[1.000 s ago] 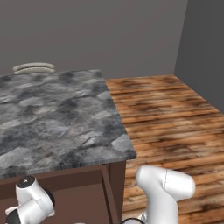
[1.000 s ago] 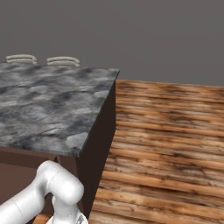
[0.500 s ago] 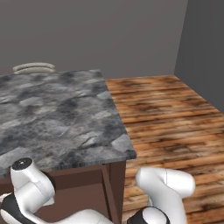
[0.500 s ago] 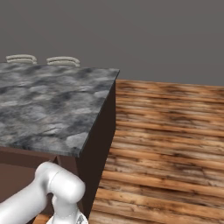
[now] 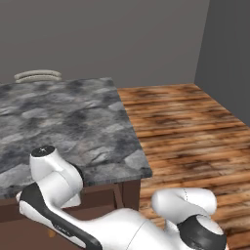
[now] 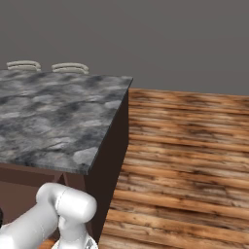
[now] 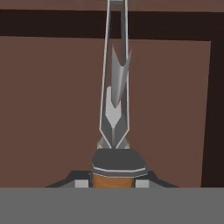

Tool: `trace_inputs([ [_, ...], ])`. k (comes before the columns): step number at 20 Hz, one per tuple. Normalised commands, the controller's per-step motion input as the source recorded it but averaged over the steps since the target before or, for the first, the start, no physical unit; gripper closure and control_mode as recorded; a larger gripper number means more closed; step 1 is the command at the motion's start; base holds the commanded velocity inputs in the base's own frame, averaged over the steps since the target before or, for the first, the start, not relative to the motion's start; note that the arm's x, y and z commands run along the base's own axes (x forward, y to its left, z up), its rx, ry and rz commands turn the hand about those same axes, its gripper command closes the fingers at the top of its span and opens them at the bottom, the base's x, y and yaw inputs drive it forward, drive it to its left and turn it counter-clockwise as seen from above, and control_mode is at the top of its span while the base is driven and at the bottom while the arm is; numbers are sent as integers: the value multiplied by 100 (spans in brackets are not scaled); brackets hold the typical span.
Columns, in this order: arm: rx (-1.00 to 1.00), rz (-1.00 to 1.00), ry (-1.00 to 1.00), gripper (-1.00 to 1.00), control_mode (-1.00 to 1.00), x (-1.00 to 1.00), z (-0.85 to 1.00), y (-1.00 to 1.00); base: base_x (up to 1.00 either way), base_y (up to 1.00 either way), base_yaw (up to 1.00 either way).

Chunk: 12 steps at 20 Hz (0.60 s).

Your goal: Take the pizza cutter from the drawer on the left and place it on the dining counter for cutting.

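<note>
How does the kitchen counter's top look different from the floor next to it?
The dining counter has a grey, black and white marbled stone top with cloudy blotches; the floor is warm brown wood laid in long planks with streaky grain. The counter top sits raised on dark brown cabinets, while the floor lies lower, beside and beyond it. Both are flat and level.

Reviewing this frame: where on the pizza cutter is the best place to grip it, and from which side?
On the orange handle, from above, fingers closing across its width. In the hand view the pizza cutter points away from the gripper, its thin metal fork and edge-on blade leading. Those parts look too thin and sharp to pinch; the handle is thicker. The gripper appears already shut on the handle.
</note>
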Motion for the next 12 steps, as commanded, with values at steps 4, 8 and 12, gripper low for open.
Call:
trace_inputs([
  [4, 0, 0, 0, 100, -100, 0, 71, -95, 0, 0, 0],
  [8, 0, 0, 0, 100, -100, 0, 66, -97, 0, 0, 0],
  [12, 0, -1, 0, 100, -100, 1, 54, -86, 0, 0, 0],
])
